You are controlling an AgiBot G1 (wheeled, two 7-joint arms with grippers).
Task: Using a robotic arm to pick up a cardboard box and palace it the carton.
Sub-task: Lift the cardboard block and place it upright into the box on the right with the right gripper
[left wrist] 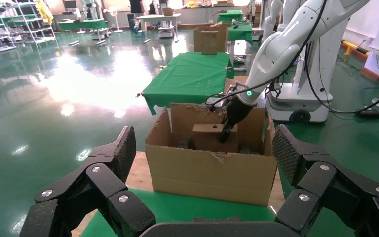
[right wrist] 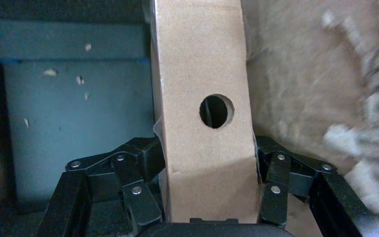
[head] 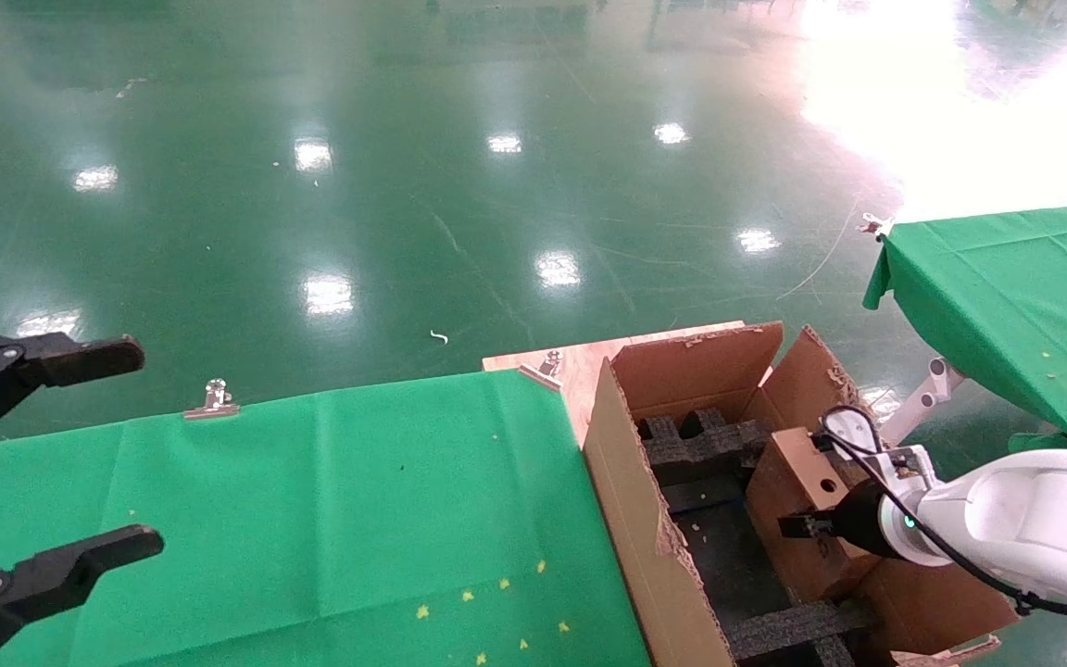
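Cardboard box (head: pixel 797 505), small flat brown w/ a round hole in its narrow side, sits clamped between our right fingers (right wrist: pixel 153 163), one on each broad face, hole just beyond the fingertips. It's already down inside the large brown corrugated carton (head: pixel 631 519) w/ ragged torn flaps, black foam inserts (head: pixel 700 440) beyond and below the fingers.

Handling, as we judge it: box looks light and stiff enough, but thin walls could dent if squeezed hard; any taped face would be slick, so bare cardboard near the end, as gripped now, seems the right spot.

Pose: our glossy white right robotic arm (head: pixel 1024 523) reaches in over the carton's torn side flap, black wrist w/ teal ring angled down toward the box, gripper (right wrist: pixel 209 217) closed snug on it. Left gripper (head: pixel 56 454), all black, hangs parked over the green-cloth worktop (head: pixel 311 519), fingers spread wide, nothing in them.

Next step prob. is lowering the box btwn the foam pieces, then release.
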